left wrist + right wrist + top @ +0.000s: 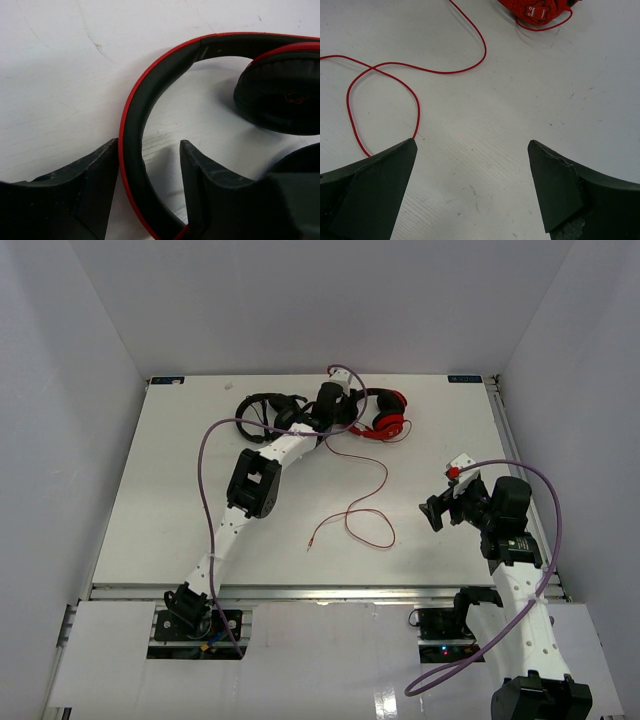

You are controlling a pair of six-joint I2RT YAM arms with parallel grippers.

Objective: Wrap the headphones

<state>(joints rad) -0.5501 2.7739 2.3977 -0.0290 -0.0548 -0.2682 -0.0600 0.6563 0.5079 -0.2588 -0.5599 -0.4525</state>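
Headphones (pixel 388 421), top view: far-centre of table (pixel 150 490), just beside black headphones (pixel 262 408); cable (pixel 372 502) trails toward near edge. Left gripper (pixel 333 405) over them, right gripper (pixel 441 508) well apart. L wrist: jaws apart, straddling headband (pixel 131 150), one finger (pixel 100 170) touching it, not clamped. R wrist: jaws wide apart, nothing between; cable loop beside one finger.
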